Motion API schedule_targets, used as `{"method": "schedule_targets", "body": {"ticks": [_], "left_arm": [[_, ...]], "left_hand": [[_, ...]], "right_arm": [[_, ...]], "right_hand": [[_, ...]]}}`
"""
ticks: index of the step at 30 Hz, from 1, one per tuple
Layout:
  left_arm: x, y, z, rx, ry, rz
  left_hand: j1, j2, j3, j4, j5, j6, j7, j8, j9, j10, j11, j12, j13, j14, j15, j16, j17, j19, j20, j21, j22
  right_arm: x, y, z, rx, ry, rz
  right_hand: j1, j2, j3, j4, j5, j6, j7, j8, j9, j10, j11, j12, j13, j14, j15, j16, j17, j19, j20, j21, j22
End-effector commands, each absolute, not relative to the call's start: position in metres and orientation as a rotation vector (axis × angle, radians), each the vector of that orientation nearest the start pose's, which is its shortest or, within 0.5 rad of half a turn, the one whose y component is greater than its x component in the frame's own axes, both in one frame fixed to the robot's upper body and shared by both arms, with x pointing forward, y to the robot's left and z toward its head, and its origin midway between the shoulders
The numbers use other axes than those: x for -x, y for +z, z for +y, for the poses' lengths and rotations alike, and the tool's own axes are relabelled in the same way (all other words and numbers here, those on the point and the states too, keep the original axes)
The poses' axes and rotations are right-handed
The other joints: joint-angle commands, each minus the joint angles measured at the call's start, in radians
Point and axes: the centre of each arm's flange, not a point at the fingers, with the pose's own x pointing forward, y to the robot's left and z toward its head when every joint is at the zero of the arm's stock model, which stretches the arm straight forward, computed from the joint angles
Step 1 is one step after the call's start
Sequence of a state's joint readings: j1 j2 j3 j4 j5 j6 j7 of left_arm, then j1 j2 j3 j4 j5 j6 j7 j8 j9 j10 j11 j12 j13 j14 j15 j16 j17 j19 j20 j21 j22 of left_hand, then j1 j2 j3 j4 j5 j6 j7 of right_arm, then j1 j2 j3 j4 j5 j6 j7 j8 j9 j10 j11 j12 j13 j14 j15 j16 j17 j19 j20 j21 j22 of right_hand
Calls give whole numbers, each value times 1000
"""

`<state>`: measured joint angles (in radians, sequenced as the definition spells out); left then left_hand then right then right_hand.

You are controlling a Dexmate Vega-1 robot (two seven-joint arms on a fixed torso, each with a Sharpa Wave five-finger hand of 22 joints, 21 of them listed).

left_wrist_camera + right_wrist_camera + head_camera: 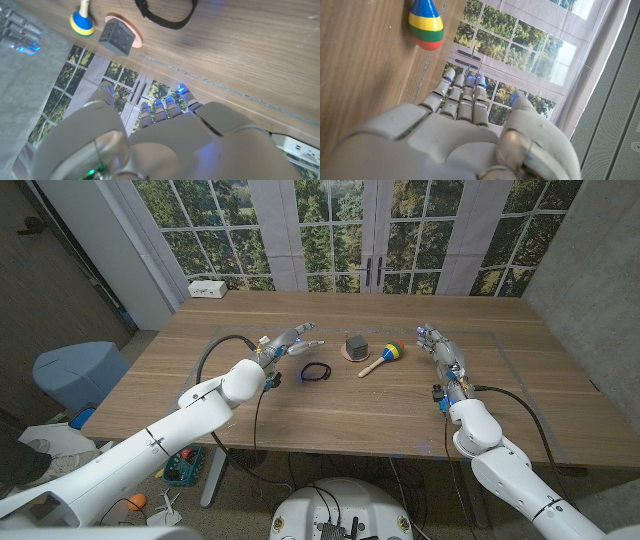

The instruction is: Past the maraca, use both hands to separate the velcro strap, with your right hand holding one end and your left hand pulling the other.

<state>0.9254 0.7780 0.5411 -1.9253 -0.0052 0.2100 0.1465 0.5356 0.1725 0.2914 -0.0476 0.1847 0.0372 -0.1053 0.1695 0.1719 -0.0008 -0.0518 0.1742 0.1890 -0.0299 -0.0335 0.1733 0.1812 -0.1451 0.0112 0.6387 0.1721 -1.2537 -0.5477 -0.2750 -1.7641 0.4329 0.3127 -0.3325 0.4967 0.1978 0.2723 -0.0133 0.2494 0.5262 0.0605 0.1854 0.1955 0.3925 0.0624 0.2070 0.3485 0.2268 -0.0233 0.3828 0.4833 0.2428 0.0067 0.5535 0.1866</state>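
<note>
A: Where is the strap (315,371)?
B: On the wooden table (400,405), a closed black loop lying loose near the middle. Neither hand touches it.

A: Neighbours?
B: A dark grey block (354,344) sits on a small pink disc (345,354) just beyond the strap. To the robot's right of that lies the maraca (382,359) — striped head in yellow, green, blue and red, pale handle pointing toward the strap's side.

A: Left hand (288,342)?
B: Above the table just to the left of the strap, fingers stretched out and spread apart, nothing in them. Its wrist camera looks over the knuckles at the strap (165,12), the block (118,38) and the maraca (82,22).

A: Right hand (441,349)?
B: Well to the right of the maraca, apart from it. Fingers straight and close together, thumb set off to the side — holding nothing. Its wrist view catches the maraca's (426,25) striped head on the wood beyond the fingertips.
</note>
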Motion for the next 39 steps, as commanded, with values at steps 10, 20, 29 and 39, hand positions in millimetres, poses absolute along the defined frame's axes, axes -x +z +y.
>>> {"method": "schedule_targets", "body": {"ticks": [10,20,29,39], "left_arm": [[-568,-16,214,-455,-308,-841],[-571,-17,221,-306,-363,-878],[-575,-19,224,-163,-383,-888],[-584,-25,228,2,-383,-874]], "left_hand": [[-126,36,47,117,27,11,40,13,2,21,-29,22,-12,6,-37,20,2,36,-45,-16,3],[-176,35,101,171,47,69,50,23,0,67,-36,31,-14,48,-60,27,-3,100,-74,-13,1],[-208,16,114,192,47,89,42,21,-1,83,-45,30,-14,64,-71,25,-4,126,-87,-15,0],[-233,19,125,203,48,109,47,22,-1,100,-41,32,-14,83,-75,27,-5,137,-90,-20,-1]], "right_arm": [[-566,-86,-265,-25,95,-639],[-576,-92,-270,-46,108,-633],[-574,-96,-288,-91,66,-670],[-573,-95,-309,-118,8,-698]], "right_hand": [[-97,6,18,90,-44,-37,-2,-3,-3,-30,-11,-8,-19,-35,-25,-32,-9,1,-46,-6,-1],[-134,2,27,128,-47,-51,-3,-3,-4,-42,-17,-10,-29,-49,-34,-48,-17,1,-63,-10,-5],[-161,-6,30,152,-46,-59,-1,-2,-5,-50,-17,-11,-38,-52,-36,-59,-26,-3,-74,-17,-9],[-194,-13,31,171,-43,-59,0,2,-7,-44,-21,-6,-49,-59,-36,-76,-39,-26,-87,-35,-13]]}}
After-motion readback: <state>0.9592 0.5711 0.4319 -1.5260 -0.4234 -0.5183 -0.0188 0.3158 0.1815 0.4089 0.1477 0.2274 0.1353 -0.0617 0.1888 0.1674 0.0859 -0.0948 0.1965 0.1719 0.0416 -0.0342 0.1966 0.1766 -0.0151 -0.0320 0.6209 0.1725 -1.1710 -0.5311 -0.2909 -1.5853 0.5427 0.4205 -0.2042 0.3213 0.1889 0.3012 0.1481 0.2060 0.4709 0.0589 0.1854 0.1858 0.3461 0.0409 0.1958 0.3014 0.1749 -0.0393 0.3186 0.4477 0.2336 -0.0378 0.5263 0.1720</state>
